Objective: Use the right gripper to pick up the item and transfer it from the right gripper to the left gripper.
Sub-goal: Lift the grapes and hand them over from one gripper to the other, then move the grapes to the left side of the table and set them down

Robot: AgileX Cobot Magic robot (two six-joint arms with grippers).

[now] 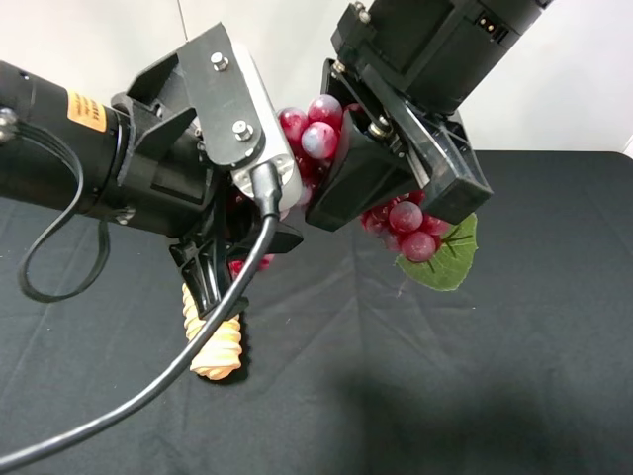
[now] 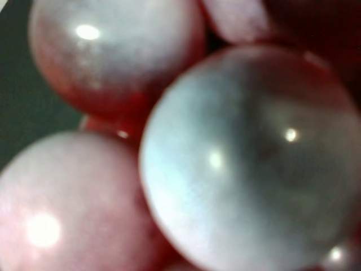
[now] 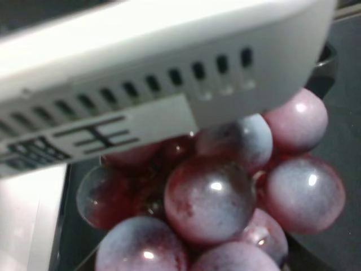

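The grapes [image 1: 318,134], glossy dark red and pinkish with a green leaf [image 1: 447,259], hang in mid-air above the black table. My right gripper [image 1: 396,198] comes down from the upper right and is shut on the bunch, with grapes showing above and below its black fingers [image 1: 351,183]. My left gripper [image 1: 277,213], on the arm with the orange label, reaches in from the left right up against the bunch. Its fingers are mostly hidden. Grapes fill the left wrist view [image 2: 248,158] and show close in the right wrist view [image 3: 208,197].
A ridged tan bread roll [image 1: 218,344] lies on the black tablecloth [image 1: 475,376] below the left gripper. The left arm's black cable [image 1: 148,391] loops down toward the front left. A white wall stands behind the table.
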